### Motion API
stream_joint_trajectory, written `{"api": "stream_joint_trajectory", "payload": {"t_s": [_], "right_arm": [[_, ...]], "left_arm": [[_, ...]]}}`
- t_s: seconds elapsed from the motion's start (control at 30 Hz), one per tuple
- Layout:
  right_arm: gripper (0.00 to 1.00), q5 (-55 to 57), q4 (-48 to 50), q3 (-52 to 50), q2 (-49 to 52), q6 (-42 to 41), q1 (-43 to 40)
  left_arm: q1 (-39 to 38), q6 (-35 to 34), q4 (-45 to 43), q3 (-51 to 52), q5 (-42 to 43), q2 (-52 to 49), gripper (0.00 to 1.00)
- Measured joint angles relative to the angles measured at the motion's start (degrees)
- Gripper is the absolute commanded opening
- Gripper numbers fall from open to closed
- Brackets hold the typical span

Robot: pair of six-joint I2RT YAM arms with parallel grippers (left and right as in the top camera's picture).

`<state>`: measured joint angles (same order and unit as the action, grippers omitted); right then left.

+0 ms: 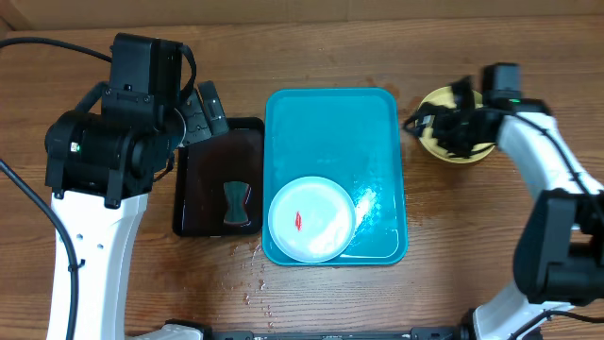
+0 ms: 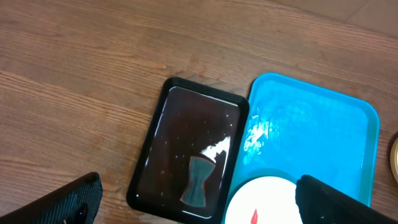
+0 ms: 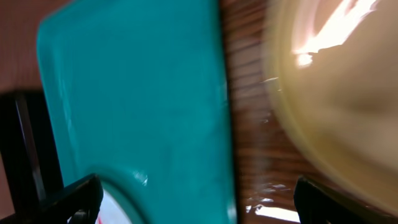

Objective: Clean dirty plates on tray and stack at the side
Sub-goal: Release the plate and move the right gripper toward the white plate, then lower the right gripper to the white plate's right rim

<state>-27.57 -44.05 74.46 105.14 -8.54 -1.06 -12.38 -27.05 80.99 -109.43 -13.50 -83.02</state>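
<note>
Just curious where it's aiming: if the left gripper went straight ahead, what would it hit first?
Likely the black tray, around the grey pad lying in it; the plate sits just beside that line. Depth is unclear.

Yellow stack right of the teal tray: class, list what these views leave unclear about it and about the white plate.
- Yellow stack: overhead, the right gripper covers most of it; plate count and smears unknown.
- Same stack, right wrist: blurred, cut by the right edge.
- White plate: left wrist, cut by the bottom edge.
</note>
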Motion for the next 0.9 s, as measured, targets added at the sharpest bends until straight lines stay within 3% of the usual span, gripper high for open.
{"api": "stream_joint_trajectory", "payload": {"t_s": [0.17, 0.3, 0.6, 0.9], "right_arm": [[1.00, 7.54, 0.52, 0.00, -0.31, 0.96, 16.79], [1.00, 13.46, 1.49, 0.00, -0.76, -3.48, 26.75], [1.00, 22.69, -15.65, -0.02, -7.04, -14.82, 31.50], [1.00, 27.02, -21.05, -0.02, -14.80, -21.53, 35.58]], "left_arm": [[0.00, 0.00, 0.02, 0.00, 0.02, 0.00, 1.00], [0.00, 0.00, 0.00, 0.00, 0.02, 0.00, 1.00], [0.00, 0.00, 0.02, 0.00, 0.02, 0.00, 1.00], [0.00, 0.00, 0.02, 0.00, 0.00, 0.00, 1.00]]}}
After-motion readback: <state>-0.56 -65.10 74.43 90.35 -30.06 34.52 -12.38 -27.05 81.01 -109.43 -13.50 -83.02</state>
